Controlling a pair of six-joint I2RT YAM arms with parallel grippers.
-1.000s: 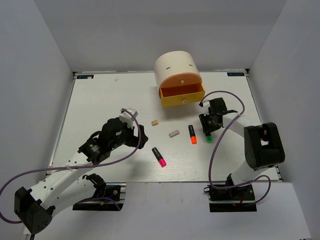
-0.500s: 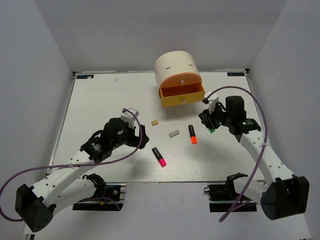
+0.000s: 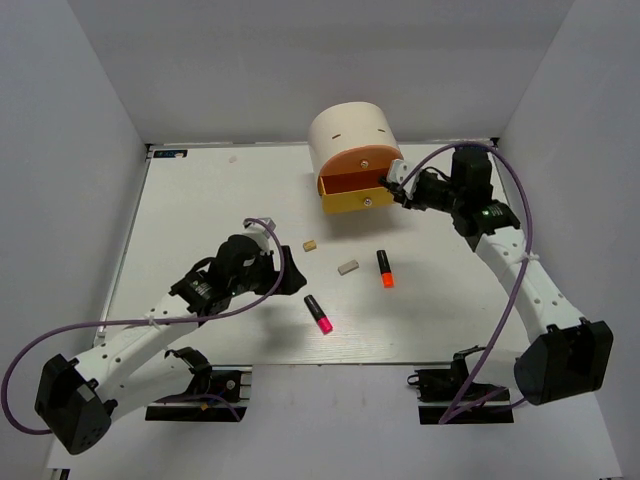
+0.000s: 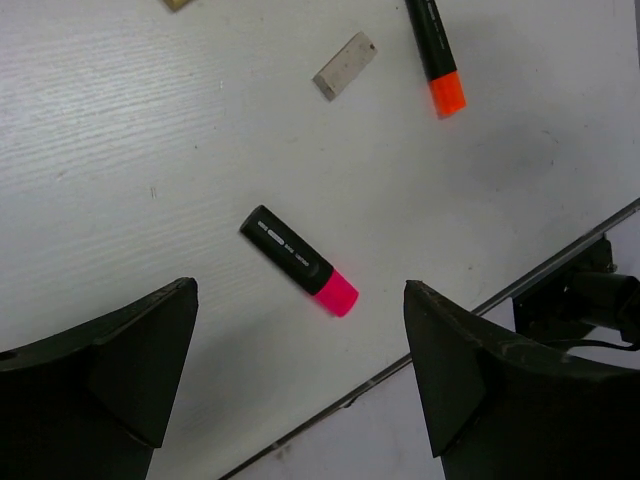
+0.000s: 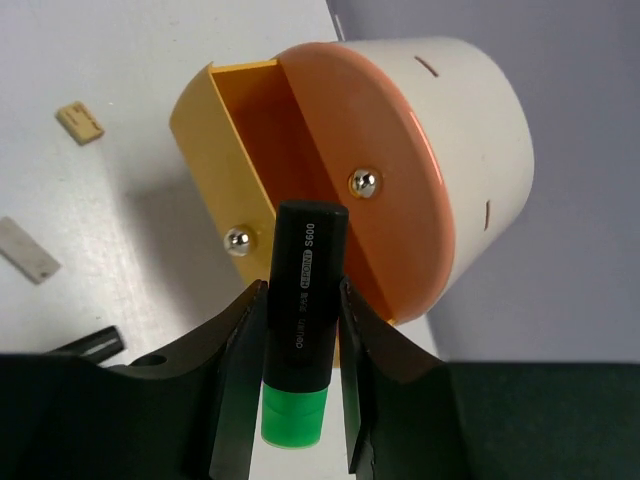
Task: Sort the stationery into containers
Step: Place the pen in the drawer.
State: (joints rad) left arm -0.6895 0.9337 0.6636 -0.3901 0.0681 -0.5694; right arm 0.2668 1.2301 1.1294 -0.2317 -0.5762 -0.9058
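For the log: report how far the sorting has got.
Done: yellow drawer open. In hand: right tool grips the green highlighter by that drawer. To do: pink highlighter under the open left tool, orange highlighter, grey eraser, tan eraser, all on the table.

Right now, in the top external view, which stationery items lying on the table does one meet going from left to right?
Pink highlighter → grey eraser → orange highlighter. The tan eraser overlaps the pink highlighter sideways, so it is left out.
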